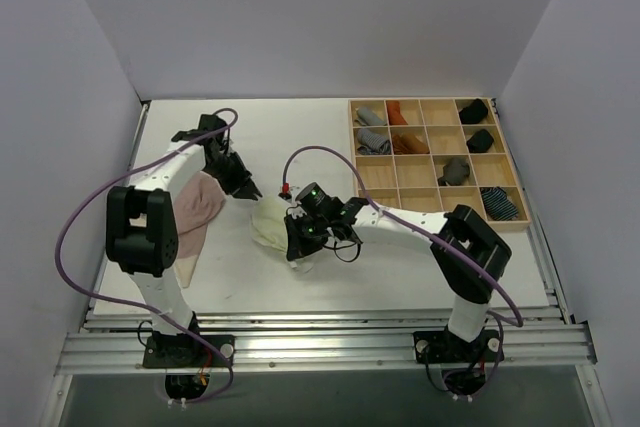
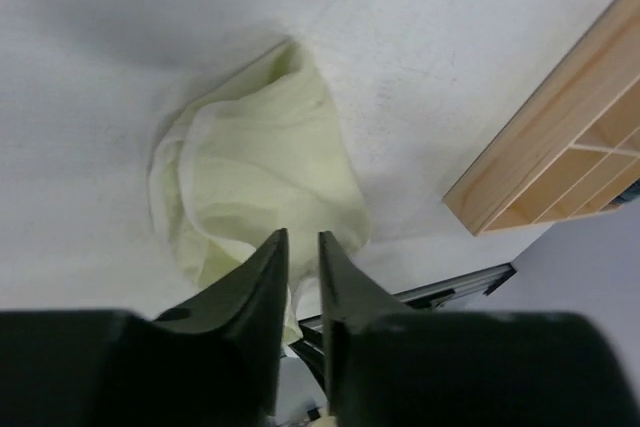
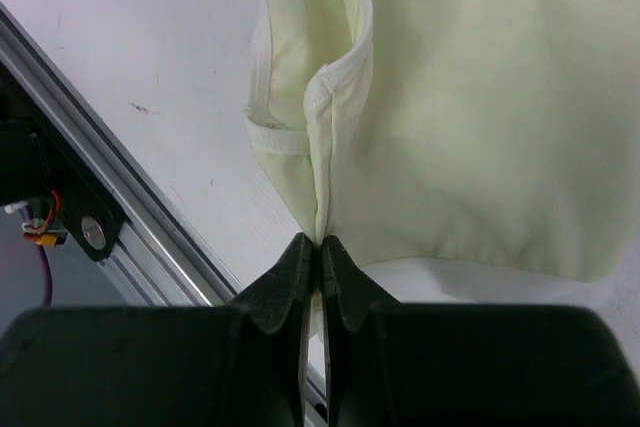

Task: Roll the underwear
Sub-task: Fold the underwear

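rolling barely begun

pink brief (image 1: 196, 209) lies spread out at left, unrolled. left gripper (image 2: 300, 239), fingers slightly apart, hovers over the yellow-green brief (image 2: 262, 162) mid-table, seemingly not gripping. right gripper (image 3: 320, 241) pinches its hem shut. both rolls remain.

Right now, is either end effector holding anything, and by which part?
The right end effector pinches the pale yellow-green underwear at a folded hem edge. The left end effector sits over the same cloth, jaws narrowly apart; a hold cannot be told.
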`<state>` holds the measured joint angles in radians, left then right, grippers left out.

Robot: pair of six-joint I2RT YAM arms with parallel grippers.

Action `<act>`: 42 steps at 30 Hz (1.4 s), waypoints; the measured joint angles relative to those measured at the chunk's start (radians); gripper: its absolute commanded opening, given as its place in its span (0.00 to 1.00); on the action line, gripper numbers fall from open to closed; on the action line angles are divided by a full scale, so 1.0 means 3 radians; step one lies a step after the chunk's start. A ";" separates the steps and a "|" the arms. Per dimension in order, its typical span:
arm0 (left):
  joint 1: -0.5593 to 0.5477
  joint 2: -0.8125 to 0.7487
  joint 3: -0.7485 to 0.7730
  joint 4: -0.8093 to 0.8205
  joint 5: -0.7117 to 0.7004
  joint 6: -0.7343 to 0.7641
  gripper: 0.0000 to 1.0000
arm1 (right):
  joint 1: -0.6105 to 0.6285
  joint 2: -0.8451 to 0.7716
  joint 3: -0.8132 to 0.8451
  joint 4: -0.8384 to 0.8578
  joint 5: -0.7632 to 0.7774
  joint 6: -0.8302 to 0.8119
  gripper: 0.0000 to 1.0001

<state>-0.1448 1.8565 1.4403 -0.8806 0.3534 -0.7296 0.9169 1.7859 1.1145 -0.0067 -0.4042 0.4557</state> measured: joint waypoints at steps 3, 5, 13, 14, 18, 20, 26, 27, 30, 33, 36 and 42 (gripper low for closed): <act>-0.0100 0.0058 -0.0015 0.0223 0.0203 -0.0008 0.10 | 0.0000 -0.0020 0.0000 -0.0006 -0.0014 -0.0020 0.00; -0.0161 0.0093 -0.0093 0.0417 0.0351 -0.0009 0.08 | 0.0000 -0.0031 0.0000 -0.0013 -0.0017 -0.0033 0.00; -0.0333 0.0367 -0.0251 0.0706 0.0509 0.0038 0.04 | 0.0000 -0.0032 0.0000 -0.0064 -0.0015 -0.0058 0.00; -0.0342 0.0404 -0.0252 0.0713 0.0506 0.0046 0.04 | -0.0003 -0.0032 0.0000 -0.0074 -0.0015 -0.0064 0.00; -0.0369 0.0575 -0.0253 0.0741 0.0459 0.0151 0.02 | -0.0031 -0.0032 0.0006 -0.0134 -0.0015 -0.0103 0.00; -0.0397 0.0628 -0.0253 0.0739 0.0406 0.0207 0.02 | -0.0069 -0.0032 0.0027 -0.0174 -0.0017 -0.0126 0.00; -0.0528 0.0636 -0.0229 0.0731 0.0304 0.0379 0.02 | -0.0210 -0.0032 0.0100 -0.0242 -0.0017 -0.0167 0.00; -0.0548 0.0636 -0.0219 0.0730 0.0284 0.0402 0.02 | -0.0226 -0.0032 0.0107 -0.0251 -0.0017 -0.0175 0.00; -0.0599 0.0631 -0.0193 0.0715 0.0212 0.0479 0.02 | -0.0294 -0.0032 0.0141 -0.0284 -0.0019 -0.0219 0.00; -0.0619 0.0628 -0.0178 0.0699 0.0169 0.0530 0.02 | -0.0376 -0.0032 0.0170 -0.0310 -0.0039 -0.0262 0.00; -0.0628 0.0627 -0.0173 0.0693 0.0146 0.0556 0.02 | -0.0460 -0.0032 0.0174 -0.0322 -0.0053 -0.0306 0.00; -0.0628 0.0626 -0.0167 0.0687 0.0140 0.0580 0.03 | -0.0594 -0.0024 0.0174 -0.0373 -0.0069 -0.0373 0.00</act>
<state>-0.3332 2.0441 1.3903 -0.6746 0.3954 -0.5556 0.7387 1.7786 1.1667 -0.1184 -0.4248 0.3439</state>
